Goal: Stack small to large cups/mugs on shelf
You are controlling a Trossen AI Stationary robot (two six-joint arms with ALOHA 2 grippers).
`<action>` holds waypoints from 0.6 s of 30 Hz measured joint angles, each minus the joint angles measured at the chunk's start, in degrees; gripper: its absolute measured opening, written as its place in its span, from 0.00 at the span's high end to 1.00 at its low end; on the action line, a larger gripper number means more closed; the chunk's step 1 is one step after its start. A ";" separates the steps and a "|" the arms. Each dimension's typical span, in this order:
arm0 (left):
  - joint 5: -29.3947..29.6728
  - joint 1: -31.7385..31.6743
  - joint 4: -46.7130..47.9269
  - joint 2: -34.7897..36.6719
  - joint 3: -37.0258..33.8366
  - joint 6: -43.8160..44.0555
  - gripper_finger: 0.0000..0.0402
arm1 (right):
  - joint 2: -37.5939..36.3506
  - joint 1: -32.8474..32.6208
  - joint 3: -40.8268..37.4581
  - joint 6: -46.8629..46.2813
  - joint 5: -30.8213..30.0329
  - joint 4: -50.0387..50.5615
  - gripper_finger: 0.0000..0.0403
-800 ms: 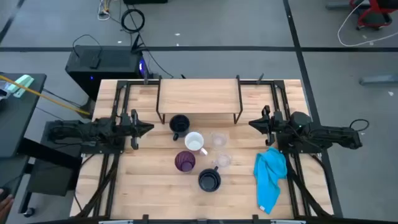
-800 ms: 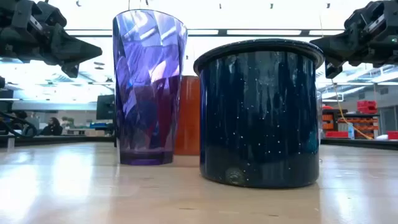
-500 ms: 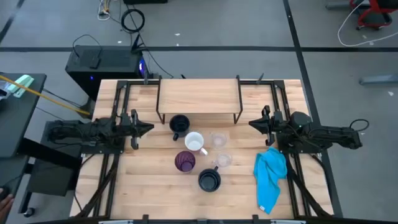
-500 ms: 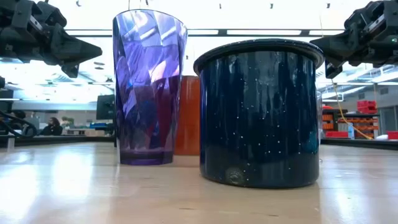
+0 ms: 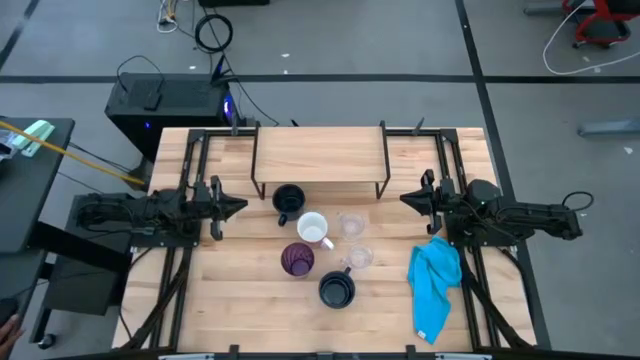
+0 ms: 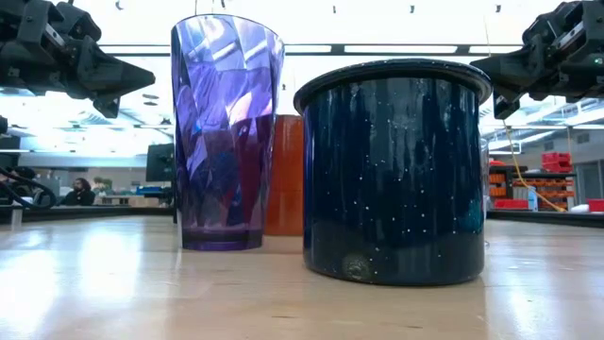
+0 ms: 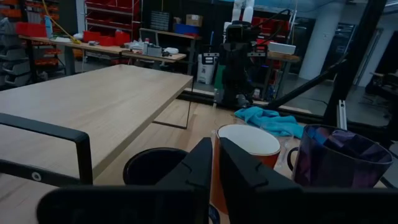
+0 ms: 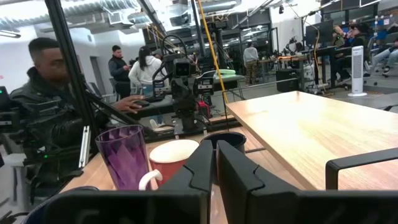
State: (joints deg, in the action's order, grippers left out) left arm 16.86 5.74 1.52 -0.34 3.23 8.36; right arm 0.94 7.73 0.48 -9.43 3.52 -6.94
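Nothing has moved since the earlier frames: left gripper (image 5: 237, 207) and right gripper (image 5: 407, 200) hover at the table's sides, fingers closed on nothing. Starting well likely means parting one gripper's fingers and taking a small clear glass (image 5: 351, 225) by its rim first. All cups sit bunched before the bare shelf (image 5: 320, 160): purple tumbler (image 5: 297, 260), white-and-orange mug (image 5: 313, 229), both dark mugs (image 5: 336, 290), all apparently empty

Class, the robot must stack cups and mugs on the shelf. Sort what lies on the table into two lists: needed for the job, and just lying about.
Needed:
purple tumbler
white mug
dark mug near shelf
dark mug at front
two clear glasses
shelf

Lying about:
blue cloth
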 joint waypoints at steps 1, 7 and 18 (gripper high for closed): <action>0.00 0.00 0.00 -0.01 0.02 0.00 0.90 | -0.01 0.01 -0.01 0.00 0.01 0.00 0.93; 0.00 0.01 0.00 -0.01 0.01 0.00 0.91 | 0.01 0.01 0.00 0.00 0.01 0.00 0.93; 0.00 0.01 0.00 0.00 0.00 0.00 0.91 | 0.00 0.02 0.01 0.00 -0.01 0.00 0.93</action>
State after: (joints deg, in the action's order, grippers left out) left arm 16.86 5.75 1.52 -0.34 3.23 8.36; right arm 0.94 7.75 0.49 -9.43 3.51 -6.94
